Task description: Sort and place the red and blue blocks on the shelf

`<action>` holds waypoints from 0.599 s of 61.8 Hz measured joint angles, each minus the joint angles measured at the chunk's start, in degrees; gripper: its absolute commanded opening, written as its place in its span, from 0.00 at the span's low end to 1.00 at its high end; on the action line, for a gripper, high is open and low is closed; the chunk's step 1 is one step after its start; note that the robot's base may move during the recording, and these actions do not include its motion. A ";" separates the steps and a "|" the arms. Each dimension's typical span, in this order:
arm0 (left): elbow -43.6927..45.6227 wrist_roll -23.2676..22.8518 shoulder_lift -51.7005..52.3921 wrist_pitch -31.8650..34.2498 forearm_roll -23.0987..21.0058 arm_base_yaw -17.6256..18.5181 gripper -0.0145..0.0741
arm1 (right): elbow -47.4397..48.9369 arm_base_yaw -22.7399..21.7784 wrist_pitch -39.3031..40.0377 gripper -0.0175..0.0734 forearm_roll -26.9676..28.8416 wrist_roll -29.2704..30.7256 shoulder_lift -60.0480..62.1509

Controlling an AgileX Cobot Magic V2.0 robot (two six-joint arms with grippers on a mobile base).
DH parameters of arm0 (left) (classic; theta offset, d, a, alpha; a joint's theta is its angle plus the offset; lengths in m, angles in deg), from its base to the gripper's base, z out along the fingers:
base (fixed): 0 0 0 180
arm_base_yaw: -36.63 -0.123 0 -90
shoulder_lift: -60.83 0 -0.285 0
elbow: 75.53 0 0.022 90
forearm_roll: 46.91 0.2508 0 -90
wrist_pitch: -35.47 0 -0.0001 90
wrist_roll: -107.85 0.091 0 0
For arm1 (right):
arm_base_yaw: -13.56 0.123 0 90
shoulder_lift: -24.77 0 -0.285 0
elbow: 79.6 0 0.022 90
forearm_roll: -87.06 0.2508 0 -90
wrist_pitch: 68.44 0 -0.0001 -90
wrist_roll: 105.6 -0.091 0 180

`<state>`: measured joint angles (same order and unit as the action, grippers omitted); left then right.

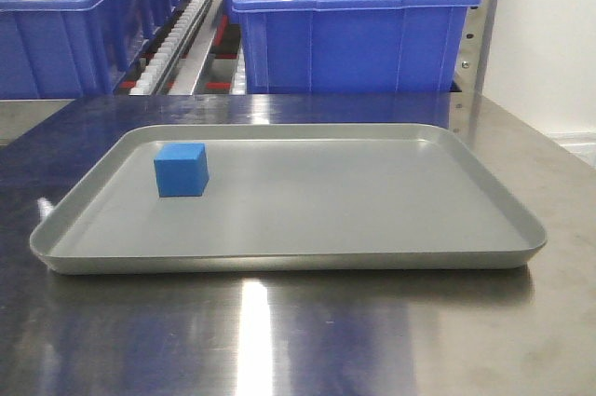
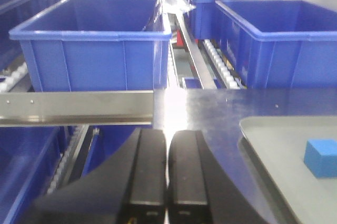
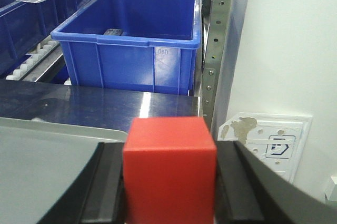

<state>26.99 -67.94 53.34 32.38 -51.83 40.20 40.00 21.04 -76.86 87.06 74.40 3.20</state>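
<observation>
A small blue block (image 1: 182, 170) rests on the left part of the grey tray (image 1: 372, 261); the left wrist view shows the blue block (image 2: 320, 157) at its right edge. My left gripper (image 2: 167, 145) hangs shut and holds nothing, left of the tray and facing the shelf rail (image 2: 73, 106). The red block (image 3: 169, 168) fills the gap between the black fingers (image 3: 108, 184) of my right gripper (image 3: 169, 182), which is shut on it out past the tray's right end. Neither gripper appears in the front view.
Large blue bins (image 1: 349, 28) stand on the shelf's white roller tracks (image 1: 172, 42) behind the steel table (image 1: 279, 340). A perforated steel upright (image 3: 213, 50) and a white wall (image 3: 284, 45) close off the right side.
</observation>
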 measured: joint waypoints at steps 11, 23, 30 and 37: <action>6.23 0.00 0.00 -9.67 0.00 0.00 0.30 | 0.00 0.00 0.00 0.25 0.00 0.00 0.00; 13.71 0.00 -3.27 -15.85 0.00 0.00 0.30 | 0.00 0.00 0.00 0.25 0.00 0.00 0.00; 16.97 0.00 -9.50 -18.97 0.12 0.00 0.30 | 0.00 0.00 0.00 0.25 0.00 0.00 0.00; 19.99 0.00 -16.77 -19.89 2.08 0.00 0.30 | 0.00 0.00 0.00 0.25 0.00 0.00 0.00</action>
<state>46.98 -67.94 36.57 12.49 -49.76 40.20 40.00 21.04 -76.86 87.06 74.40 3.20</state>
